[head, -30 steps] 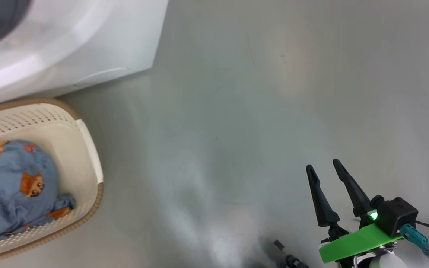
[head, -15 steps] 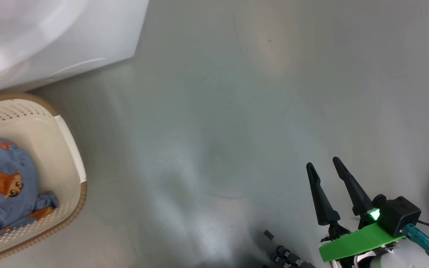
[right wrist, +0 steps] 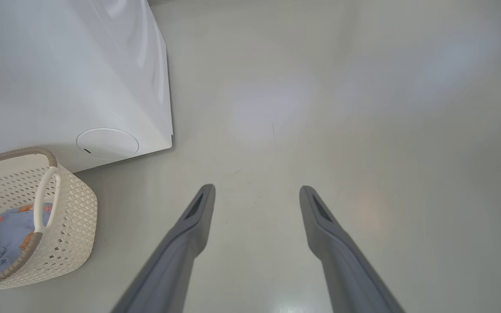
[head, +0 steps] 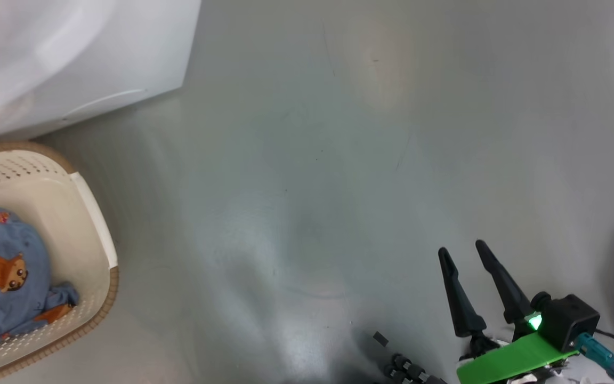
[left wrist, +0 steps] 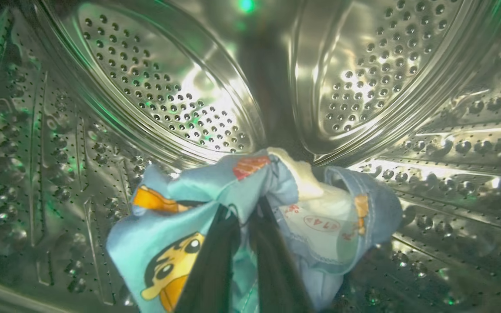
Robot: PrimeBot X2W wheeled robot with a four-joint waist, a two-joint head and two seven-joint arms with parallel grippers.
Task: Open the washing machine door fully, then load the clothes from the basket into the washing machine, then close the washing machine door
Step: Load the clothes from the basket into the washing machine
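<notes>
Clothes (left wrist: 198, 191) sit pinched in left pincer (left wrist: 245, 211) inside drum (left wrist: 168, 95); right pincer (head: 461, 247) gapes empty over floor (head: 312, 160).

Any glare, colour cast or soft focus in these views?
Left wrist view: green cast and bright glare spots on the perforated steel drum. Head view: the white washing machine looks blurred; pale sheen on the grey floor. Right wrist view: evenly lit; the right gripper looks soft, washed grey.
</notes>
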